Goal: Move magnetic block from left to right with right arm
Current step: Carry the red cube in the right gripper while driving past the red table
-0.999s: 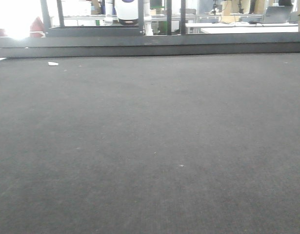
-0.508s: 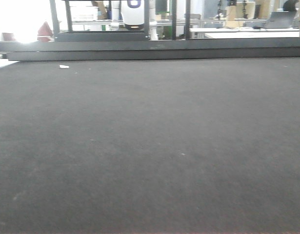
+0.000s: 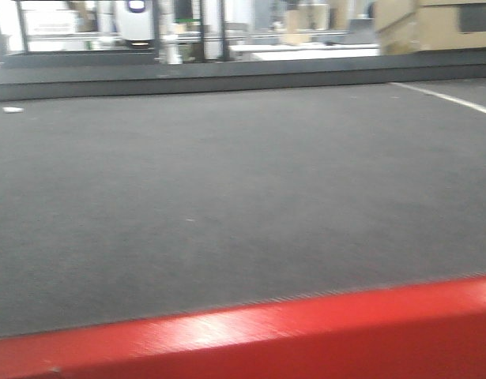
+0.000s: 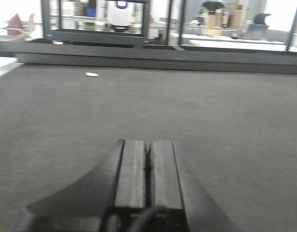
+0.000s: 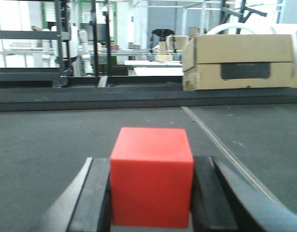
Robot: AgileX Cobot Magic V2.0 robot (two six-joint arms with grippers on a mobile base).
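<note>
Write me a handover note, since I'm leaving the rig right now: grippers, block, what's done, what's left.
Left gripper: shut, empty, low over the carpet.
Right gripper: shut on the red block, clamped between its fingers.
Done: block grasped.
Left: carry it to the right side, set it down, release. Whether it is off the carpet cannot be told.

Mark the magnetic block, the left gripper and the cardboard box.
magnetic block (image 5: pixel 151 179): right wrist view, upper part of its front face.
left gripper (image 4: pixel 148 145): left wrist view, seam between its closed fingertips.
cardboard box (image 5: pixel 245 50): right wrist view, front face above the dark patch.
</note>
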